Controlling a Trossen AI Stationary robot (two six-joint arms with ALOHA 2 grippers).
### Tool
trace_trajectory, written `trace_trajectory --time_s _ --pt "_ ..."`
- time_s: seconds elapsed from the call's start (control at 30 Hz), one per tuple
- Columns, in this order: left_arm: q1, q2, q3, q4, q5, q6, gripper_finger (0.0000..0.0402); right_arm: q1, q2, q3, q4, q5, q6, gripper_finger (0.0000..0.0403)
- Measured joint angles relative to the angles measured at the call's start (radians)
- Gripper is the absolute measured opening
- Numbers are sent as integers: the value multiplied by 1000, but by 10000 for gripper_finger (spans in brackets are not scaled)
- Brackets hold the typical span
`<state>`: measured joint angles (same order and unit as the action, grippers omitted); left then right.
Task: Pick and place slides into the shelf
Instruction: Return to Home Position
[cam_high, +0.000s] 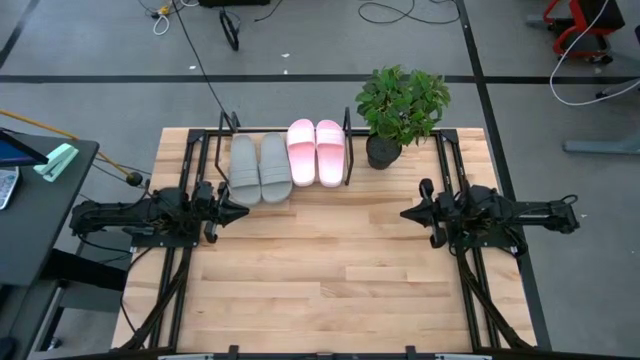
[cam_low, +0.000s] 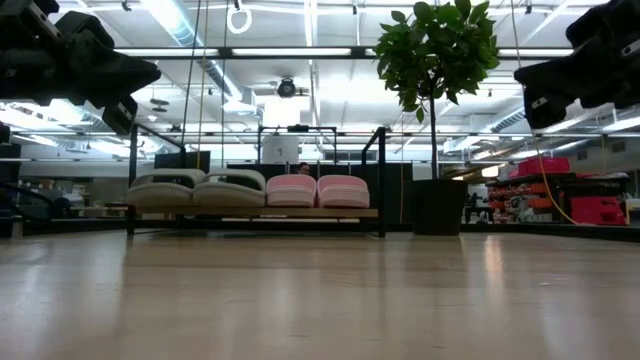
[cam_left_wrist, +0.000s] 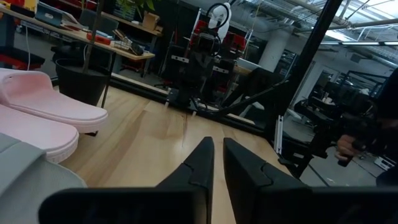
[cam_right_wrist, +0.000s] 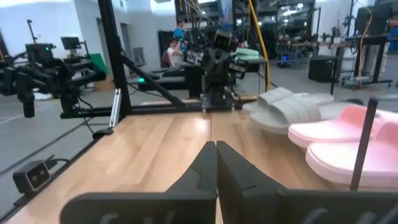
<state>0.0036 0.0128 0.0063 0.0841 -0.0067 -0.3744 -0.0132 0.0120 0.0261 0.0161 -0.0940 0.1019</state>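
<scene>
On the shelf (cam_low: 250, 212) at the far edge of the surface (cam_high: 330, 290), the two grey slides (cam_high: 260, 168) and the two pink slides (cam_high: 317, 152) lie side by side, grey on the left and pink on the right, with the plant (cam_high: 402, 100) just beside the shelf's right end frame. With all four in place, the job looks finished apart from parking the arms. Doing that well likely means keeping each arm on its own side, raised off the surface, with no swing toward the slides' near ends or the plant's leaves. The left end effector (cam_high: 240, 211) sits at the left side on a folded arm, pointing inward across the surface, near the front of the outer grey slide. Its fingers are drawn close with only a thin slit between them, and they hold nothing. The right end effector (cam_high: 405, 213) mirrors it at the right side, in front of the plant and well apart from the pink slides, its fingers pressed together and empty.
</scene>
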Motion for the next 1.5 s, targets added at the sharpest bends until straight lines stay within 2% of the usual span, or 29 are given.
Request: trace_trajectory --time_s 0.3,0.7,1.13,1.5 --pt "0 0 0 0 0 0 28 0 0 0 20 0 -26 0" --pt "0 0 0 0 0 0 41 0 0 0 -4 9 -59 10" --pt "0 0 0 0 0 0 23 0 0 0 -10 9 -46 14" --pt "0 0 0 0 0 11 39 0 0 0 -9 9 -46 16"
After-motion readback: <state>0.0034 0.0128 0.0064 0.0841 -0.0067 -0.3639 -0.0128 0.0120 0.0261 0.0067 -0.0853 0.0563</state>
